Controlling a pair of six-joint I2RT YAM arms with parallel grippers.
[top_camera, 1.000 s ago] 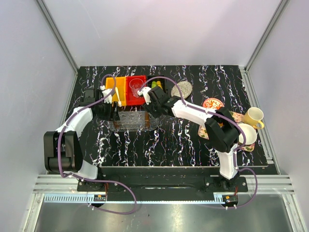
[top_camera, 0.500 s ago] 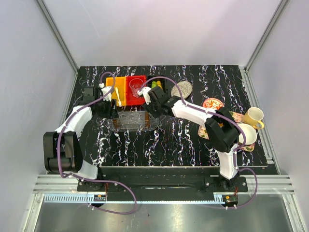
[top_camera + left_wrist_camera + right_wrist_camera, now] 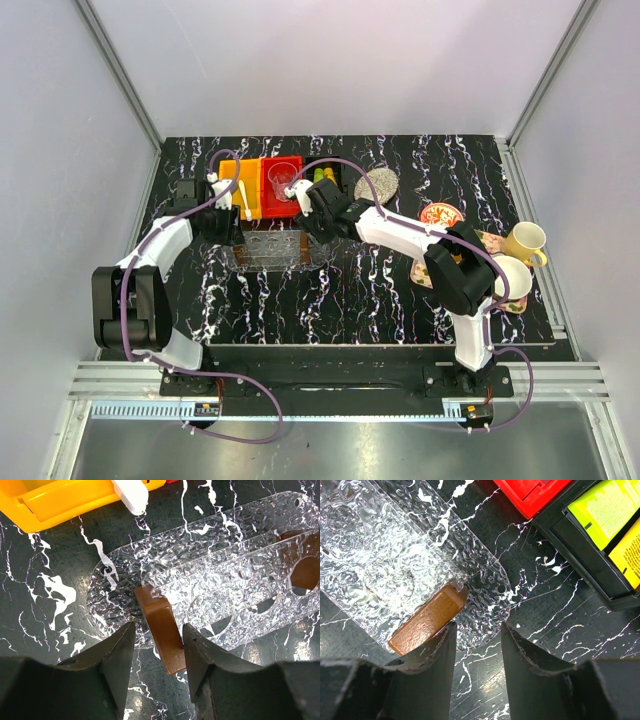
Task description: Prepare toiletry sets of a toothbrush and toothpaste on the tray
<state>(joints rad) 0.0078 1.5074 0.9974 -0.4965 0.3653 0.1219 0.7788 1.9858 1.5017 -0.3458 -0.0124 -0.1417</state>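
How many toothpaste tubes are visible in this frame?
2. A light green tube and a yellow tube lie side by side in the black bin; more could be hidden beyond the right wrist view's edge.

The black tabletop (image 3: 400,300) is veined with white marbling; clear pebble-textured plastic tray (image 3: 225,555) with brown wooden end blocks (image 3: 162,630); yellow plastic bin (image 3: 60,500); red plastic bin (image 3: 530,492); black plastic bin (image 3: 580,547) holding a light green tube (image 3: 605,507) and a yellow tube (image 3: 632,550)

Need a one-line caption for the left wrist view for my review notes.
Left gripper straddles the brown handle of the clear tray on the marbled table, yellow bin beyond.
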